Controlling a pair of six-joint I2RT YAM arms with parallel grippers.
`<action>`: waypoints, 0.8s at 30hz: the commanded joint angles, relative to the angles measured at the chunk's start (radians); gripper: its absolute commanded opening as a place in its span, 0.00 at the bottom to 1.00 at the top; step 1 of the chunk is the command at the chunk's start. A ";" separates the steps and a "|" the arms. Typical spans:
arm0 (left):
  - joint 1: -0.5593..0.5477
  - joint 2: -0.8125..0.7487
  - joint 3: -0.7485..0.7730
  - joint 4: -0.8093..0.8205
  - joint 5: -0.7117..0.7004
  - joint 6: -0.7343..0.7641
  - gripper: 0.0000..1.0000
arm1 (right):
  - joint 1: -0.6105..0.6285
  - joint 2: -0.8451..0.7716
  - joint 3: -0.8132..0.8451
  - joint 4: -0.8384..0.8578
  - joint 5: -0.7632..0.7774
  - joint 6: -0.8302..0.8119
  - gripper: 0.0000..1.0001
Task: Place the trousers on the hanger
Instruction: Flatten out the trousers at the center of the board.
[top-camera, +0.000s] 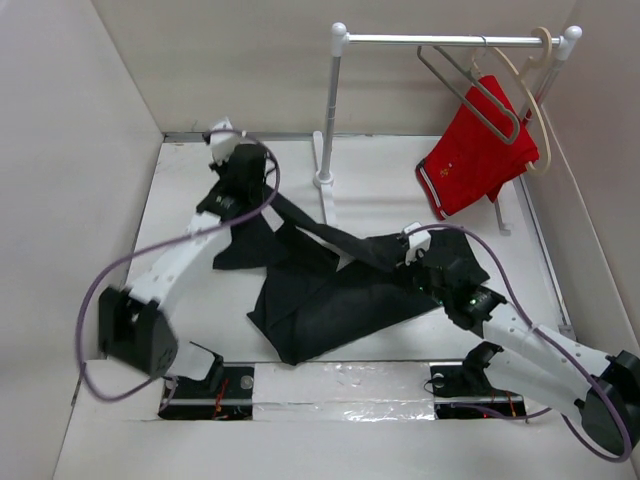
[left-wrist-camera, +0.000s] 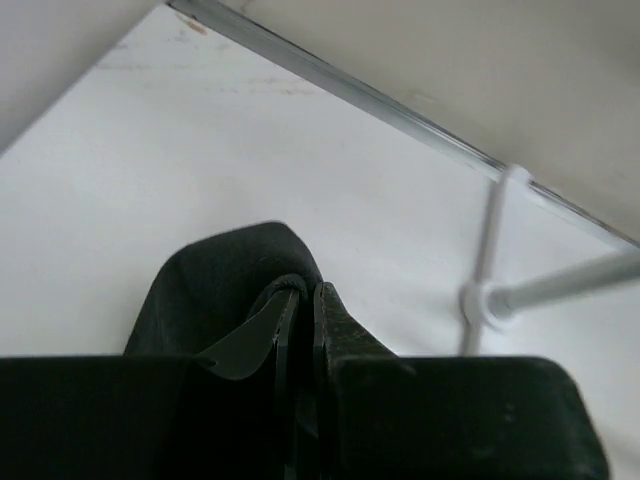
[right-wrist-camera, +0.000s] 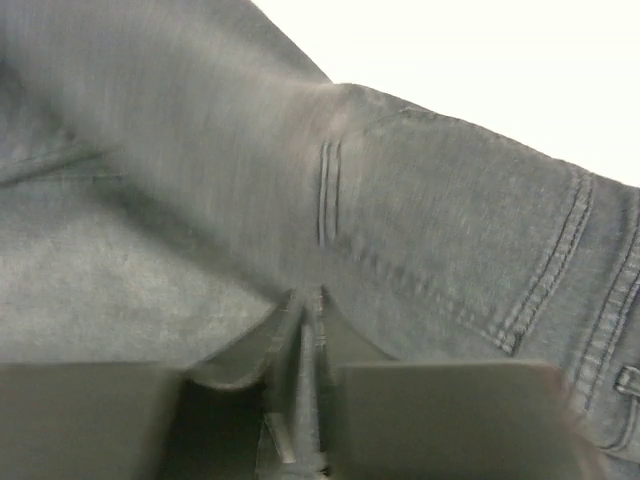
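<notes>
Pinching black cloth, the left claw and right claw each squeeze the trousers, which lie mostly on the table. The hanger hangs far off, bare. Nearly everything is left.

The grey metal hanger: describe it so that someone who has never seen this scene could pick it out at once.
At the back right stands a white clothes rail. Two hangers hang from it. The grey hanger is thin bare wire, left of the cream hanger carrying red shorts.
</notes>
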 joint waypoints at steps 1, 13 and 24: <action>0.105 0.236 0.206 0.115 0.057 0.210 0.01 | 0.022 -0.019 0.071 -0.059 -0.045 -0.029 0.02; 0.097 0.247 0.259 0.046 0.180 0.132 0.77 | 0.080 0.027 0.111 -0.053 0.040 -0.035 0.40; -0.030 0.114 -0.337 0.239 0.290 -0.035 0.36 | 0.045 0.051 0.116 0.016 -0.036 -0.037 0.00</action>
